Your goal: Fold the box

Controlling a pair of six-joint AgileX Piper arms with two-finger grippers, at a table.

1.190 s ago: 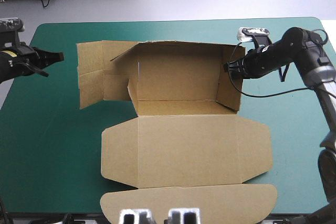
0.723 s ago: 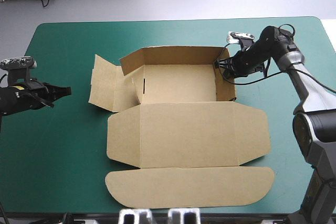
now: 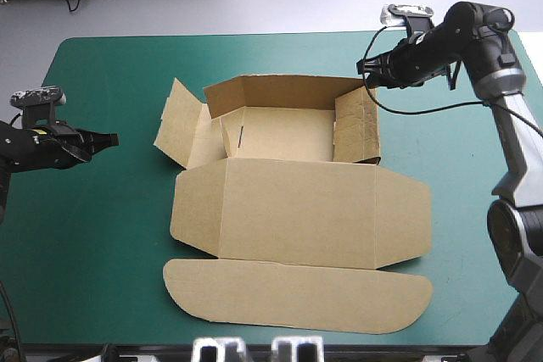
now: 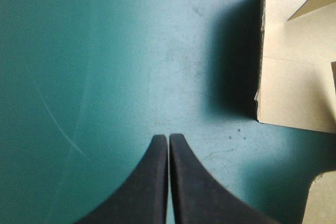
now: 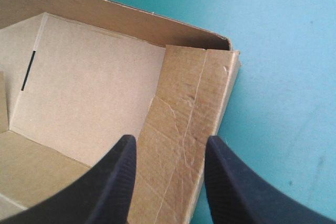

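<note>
Matt brown board box, creased wall; teal-green cover smooth w/ faint scuffs.

The left gripper, two broad black fin-shaped fingers, points rightward from a level arm, tips pressed together in one arch. The right gripper points leftward from a raised, bent arm, its fingers standing apart.

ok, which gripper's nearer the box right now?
Right. The right gripper, open, hovers at the right wall of the box; the left gripper, shut, is over the teal-green cover, apart from the left flap.
</note>
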